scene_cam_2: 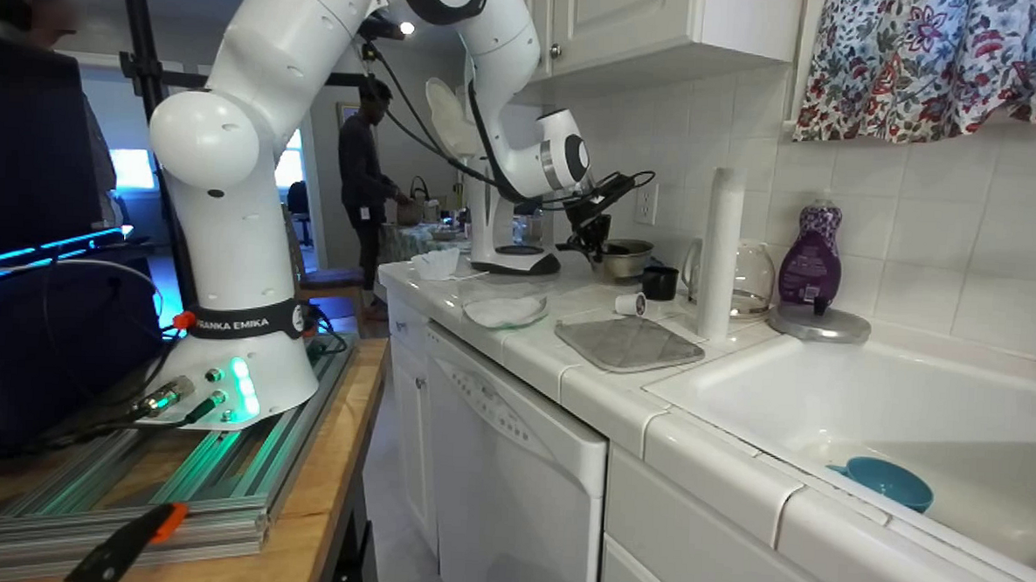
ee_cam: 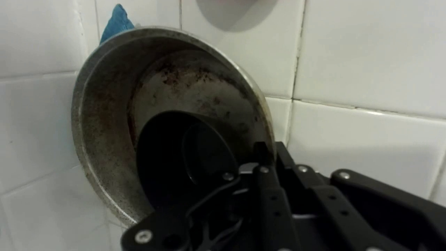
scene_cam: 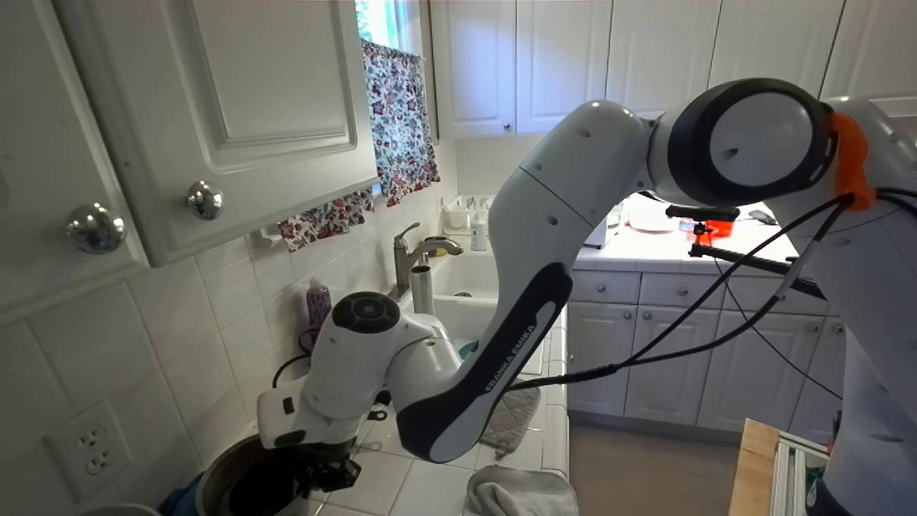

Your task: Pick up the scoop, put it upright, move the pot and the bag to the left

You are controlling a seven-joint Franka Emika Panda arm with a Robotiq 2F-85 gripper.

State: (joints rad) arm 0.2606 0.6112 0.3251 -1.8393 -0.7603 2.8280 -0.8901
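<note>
Pretty sure this is the pot-moving part. In the wrist view the Robotiq gripper [ee_cam: 274, 153] has one fingertip inside the metal pot [ee_cam: 101, 111] and one outside, close together with the rim between them, so I'd call it a pinch on the rim, though I can't tell how firm. There's a black cup [ee_cam: 167, 153] inside the pot, and no idea what it's for. The small black scoop [scene_cam_2: 658, 283] (best guess on the ID) stands upright on the tiled counter [scene_cam_2: 583, 301] just beside the pot in an exterior view, so that step looks done imo. The pot's well apart from the sink [scene_cam_2: 942, 388], but I can't tell if it's resting flat or slightly lifted. A corner of something blue pokes out past the rim, and I'm guessing that's the blue bag [ee_cam: 117, 21]; can't tell if the two touch. Next move is letting go of the pot, which is meant to go left. If that means the robot arm's [scene_cam: 537, 215] own left, it's further from the sink, and I'd do any further move of it low and slow: a grip on one side of the rim could let the pot twist or tip, and the bag might get shoved along. Then reach for the bag, which nothing is holding.
</note>
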